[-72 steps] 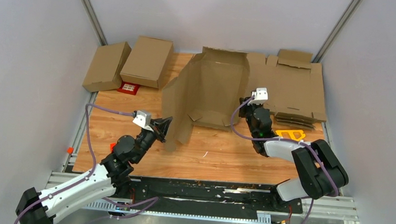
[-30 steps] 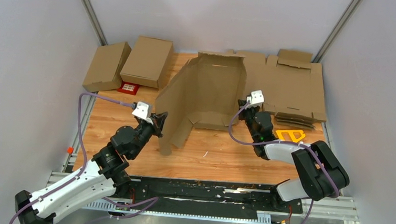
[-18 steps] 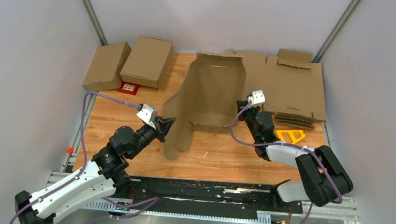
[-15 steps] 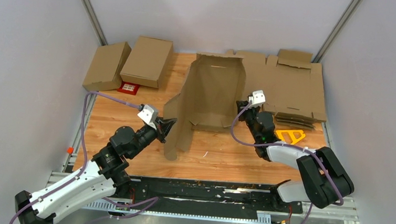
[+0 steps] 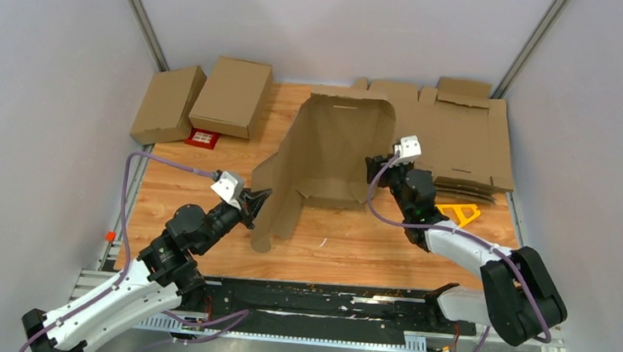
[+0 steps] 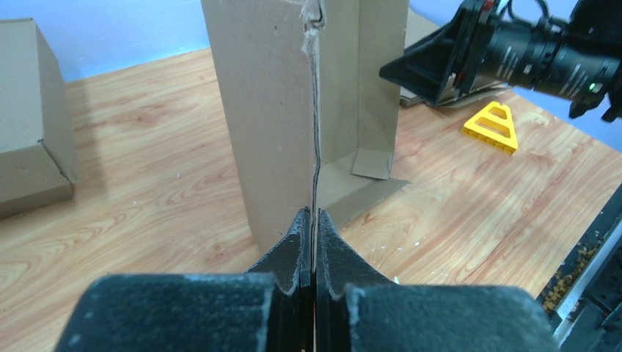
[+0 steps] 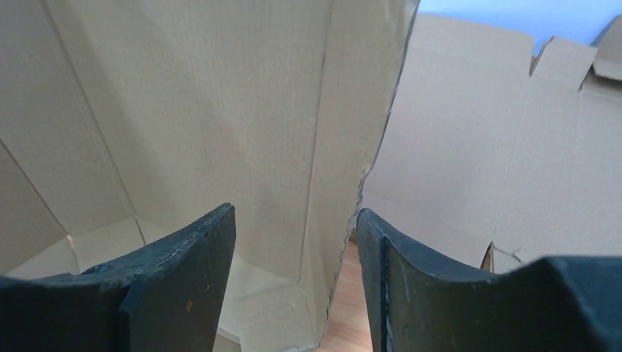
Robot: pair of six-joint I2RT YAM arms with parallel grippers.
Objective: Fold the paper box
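The paper box [image 5: 335, 149] is a plain brown cardboard piece standing half folded mid-table, its walls raised round a flat bottom. My left gripper [image 5: 259, 200] is shut on the edge of its long left flap. In the left wrist view the thin cardboard edge [image 6: 279, 110] runs straight into the closed tips of the left gripper [image 6: 312, 215]. My right gripper [image 5: 372, 169] is open at the box's right wall. In the right wrist view that wall's ragged edge [image 7: 367, 147] stands in the gap of the right gripper [image 7: 295, 213], touching neither finger.
Two closed brown cartons [image 5: 168, 104] [image 5: 232, 96] sit at the back left with a small red card [image 5: 203, 139] in front. A sheaf of flat notched cardboard sheets [image 5: 464, 141] lies at the back right. A yellow triangular tool [image 5: 457, 211] lies beside the right arm.
My right gripper has opened and let go of the box's right wall. The left gripper, still shut on the flap, has drawn slightly toward the near edge.
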